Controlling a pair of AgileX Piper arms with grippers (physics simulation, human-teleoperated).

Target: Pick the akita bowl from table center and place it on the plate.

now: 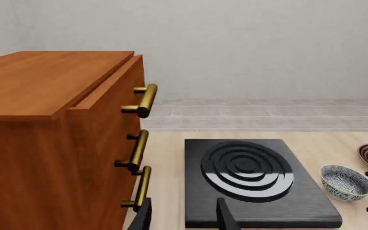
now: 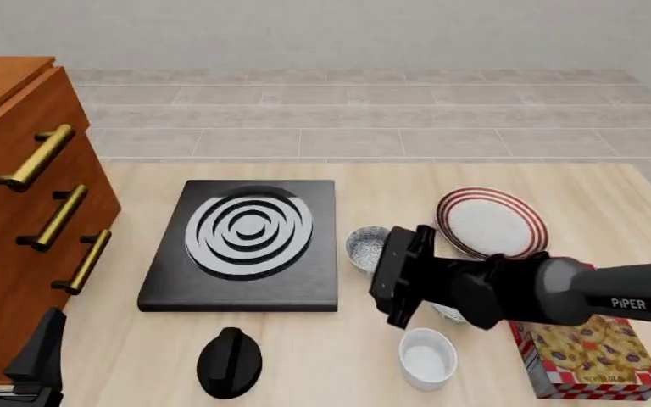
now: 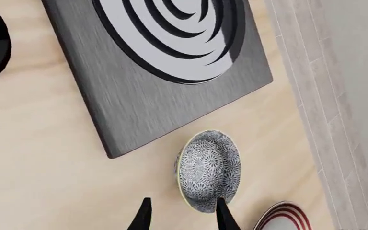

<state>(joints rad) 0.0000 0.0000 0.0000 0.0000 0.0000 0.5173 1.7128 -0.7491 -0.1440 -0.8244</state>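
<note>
While low over the table, right end effector (image 2: 399, 275) – fingers apart – beside the akita bowl (image 2: 366, 247), left end effector (image 1: 184, 215) likewise parted.

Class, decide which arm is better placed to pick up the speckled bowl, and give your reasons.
The right gripper: its open fingers sit right beside the speckled bowl, near the plate. The left gripper is far off by the drawer cabinet.

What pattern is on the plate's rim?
Concentric dark-red rings on the white plate; clearest in the front view.
</note>
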